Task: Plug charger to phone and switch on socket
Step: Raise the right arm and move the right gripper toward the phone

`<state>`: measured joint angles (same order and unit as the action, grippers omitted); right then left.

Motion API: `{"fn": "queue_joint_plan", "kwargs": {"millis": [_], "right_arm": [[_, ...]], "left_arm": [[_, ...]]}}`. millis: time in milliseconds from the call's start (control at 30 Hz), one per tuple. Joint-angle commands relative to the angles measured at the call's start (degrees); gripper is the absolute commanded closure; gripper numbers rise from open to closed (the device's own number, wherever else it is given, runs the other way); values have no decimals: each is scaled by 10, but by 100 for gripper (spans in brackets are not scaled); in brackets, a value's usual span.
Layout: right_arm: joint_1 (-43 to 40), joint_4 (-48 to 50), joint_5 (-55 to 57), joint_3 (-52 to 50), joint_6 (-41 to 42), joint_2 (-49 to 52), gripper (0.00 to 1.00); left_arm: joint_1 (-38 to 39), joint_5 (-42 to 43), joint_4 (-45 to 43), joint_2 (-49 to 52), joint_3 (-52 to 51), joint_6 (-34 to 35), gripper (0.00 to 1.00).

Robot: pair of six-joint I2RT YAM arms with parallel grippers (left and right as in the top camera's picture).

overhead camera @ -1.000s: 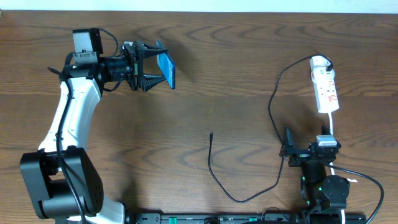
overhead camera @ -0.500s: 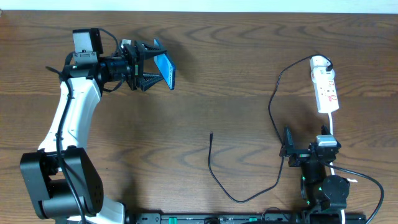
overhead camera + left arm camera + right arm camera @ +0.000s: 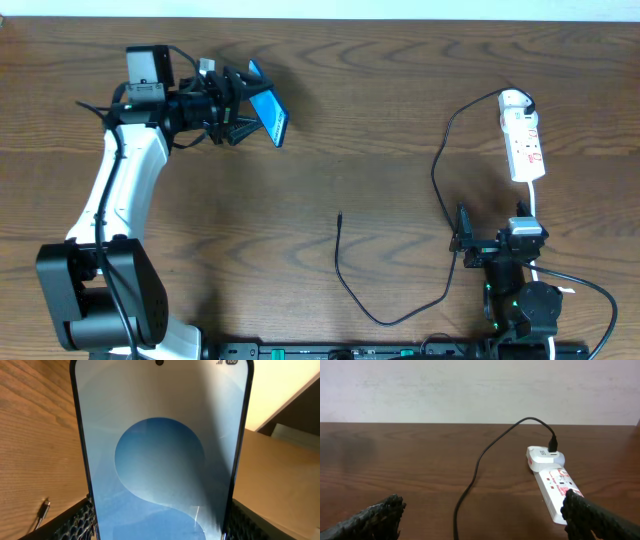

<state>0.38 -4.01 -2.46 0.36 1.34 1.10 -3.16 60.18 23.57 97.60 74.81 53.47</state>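
The phone, with its light blue screen and round blue shape, is held above the table at the far left between the jaws of my left gripper. It fills the left wrist view, with a black finger pad against each long edge. The charger is a thin black cable that runs from the socket's far end in a loop to its loose tip at mid-table. The socket lies at the far right. My right gripper stands open near the front edge, short of the socket.
The charger's cable crosses the brown wooden table between my right fingers. The socket's white cord runs back past the right arm's base. A pale wall stands behind the table's far edge.
My left arm has shifted slightly to the right and its wrist has turned a little, with the phone still in its grip. The right arm and the cable have not moved.
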Motion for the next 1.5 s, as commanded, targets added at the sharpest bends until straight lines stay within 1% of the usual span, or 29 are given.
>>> {"fn": "queue_joint_plan", "kwargs": {"millis": [0,200,467,633,733,833,933,1033,1133,1300,1467], "right_arm": [[4,-3,8,0,8,2,1],[4,-3,8,0,8,2,1],[4,0,9,0,7,2,1],[4,2,7,0,11,2,1],[4,24,-23,0,61,2,1],[4,60,-72,0,80,2,1],[4,61,-90,12,98,2,1],[4,30,-111,46,98,6,1],[4,-25,-120,103,98,27,1],[4,-119,-136,226,97,112,1],[4,-163,-182,333,86,218,1]], "left_arm": [[5,-18,-4,-19,13,-16,92],[5,-40,-10,-19,13,-8,93],[5,-37,-70,-19,13,38,93],[5,-37,-91,-19,13,52,93],[5,-38,-100,-19,13,54,93],[5,-40,-119,-19,13,69,93],[5,-40,-146,-18,13,96,93],[5,-45,-156,-18,13,106,93],[5,-54,-155,-18,13,107,93],[5,-59,-156,-18,13,107,93],[5,-59,-155,-18,13,107,93]]}}
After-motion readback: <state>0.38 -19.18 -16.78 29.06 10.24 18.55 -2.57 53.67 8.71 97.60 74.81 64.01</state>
